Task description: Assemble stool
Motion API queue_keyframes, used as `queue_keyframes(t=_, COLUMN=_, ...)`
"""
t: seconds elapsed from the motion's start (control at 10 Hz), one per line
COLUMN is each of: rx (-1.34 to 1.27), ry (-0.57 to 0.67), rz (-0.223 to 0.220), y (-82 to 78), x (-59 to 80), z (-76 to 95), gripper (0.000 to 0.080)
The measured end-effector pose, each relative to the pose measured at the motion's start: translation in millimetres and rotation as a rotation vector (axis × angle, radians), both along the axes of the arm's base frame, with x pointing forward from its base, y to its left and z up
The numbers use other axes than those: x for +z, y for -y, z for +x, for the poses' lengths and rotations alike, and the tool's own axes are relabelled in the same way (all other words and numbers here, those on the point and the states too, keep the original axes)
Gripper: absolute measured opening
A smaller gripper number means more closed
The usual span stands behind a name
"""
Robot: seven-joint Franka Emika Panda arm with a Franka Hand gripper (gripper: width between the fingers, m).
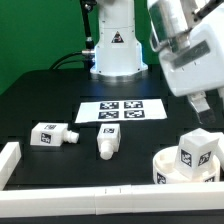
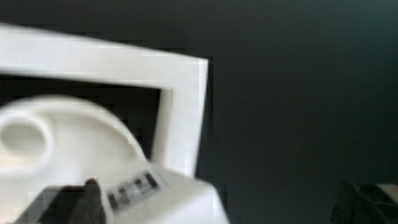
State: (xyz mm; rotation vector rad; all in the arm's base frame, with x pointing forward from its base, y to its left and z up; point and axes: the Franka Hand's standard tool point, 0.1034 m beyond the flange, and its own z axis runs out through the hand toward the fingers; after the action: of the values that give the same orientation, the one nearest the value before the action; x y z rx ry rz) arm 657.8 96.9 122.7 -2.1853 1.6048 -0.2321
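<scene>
The round white seat disc (image 1: 168, 166) lies at the exterior view's lower right. One tagged leg (image 1: 197, 150) stands upright on it. Two more white legs lie on the black table: one (image 1: 50, 133) at the left and one (image 1: 108, 143) in the middle. My gripper (image 1: 205, 106) hangs just above the standing leg, apart from it. In the wrist view the seat's curved rim (image 2: 54, 125) and the tagged leg (image 2: 157, 188) show blurred. My gripper (image 2: 217, 208) is open and empty, its dark fingers (image 2: 63, 205) far apart, the leg next to one of them.
The marker board (image 1: 120, 110) lies in the middle of the table before the robot base (image 1: 113, 55). White border rails run along the left (image 1: 10, 160) and front (image 1: 90, 195) edges. A rail corner shows in the wrist view (image 2: 125, 65).
</scene>
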Motion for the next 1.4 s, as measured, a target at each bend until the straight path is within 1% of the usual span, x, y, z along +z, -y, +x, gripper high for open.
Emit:
queue_keyframes(t=0.1, rx=0.180, ry=0.039, rz=-0.072, y=4.4, x=1.5, z=0.5, gripper=0.0649)
queue_keyframes(t=0.2, rx=0.372, ry=0.056, rz=-0.131, y=2.5, x=-3.8, z=-4.0, gripper=0.0649)
queue_keyframes(t=0.4, rx=0.481, ry=0.079, rz=-0.174, y=2.8, x=-5.5, z=-5.0, gripper=0.0649)
queue_keyframes(t=0.5, rx=0.508, ry=0.086, rz=-0.185, y=3.3, x=-5.7, z=-4.9, gripper=0.0649)
queue_keyframes(t=0.6, rx=0.666, ry=0.098, rz=-0.237, y=4.2, x=-6.2, z=-5.7, gripper=0.0649)
queue_keyframes(t=0.7, rx=0.870, ry=0.095, rz=-0.294, y=8.9, x=-2.3, z=-2.7, gripper=0.0649)
queue_keyframes(t=0.8, rx=1.047, ry=0.096, rz=-0.346, y=12.4, x=4.0, z=5.5, gripper=0.0649)
queue_keyframes(t=0.9, rx=1.190, ry=0.094, rz=-0.393, y=9.7, x=-3.8, z=5.5, gripper=0.0649)
queue_keyframes(t=1.0, rx=1.245, ry=0.096, rz=-0.402, y=10.5, x=-12.1, z=2.3, gripper=0.0649)
queue_keyframes(t=1.1, rx=1.289, ry=0.111, rz=-0.418, y=12.2, x=-10.3, z=3.6, gripper=0.0649)
queue_keyframes(t=1.2, rx=1.316, ry=0.118, rz=-0.425, y=12.6, x=-10.8, z=3.4, gripper=0.0649)
queue_keyframes(t=1.3, rx=1.375, ry=0.132, rz=-0.442, y=13.5, x=-11.3, z=3.3, gripper=0.0649)
queue_keyframes(t=1.4, rx=1.414, ry=0.129, rz=-0.445, y=15.7, x=-14.1, z=1.4, gripper=0.0649)
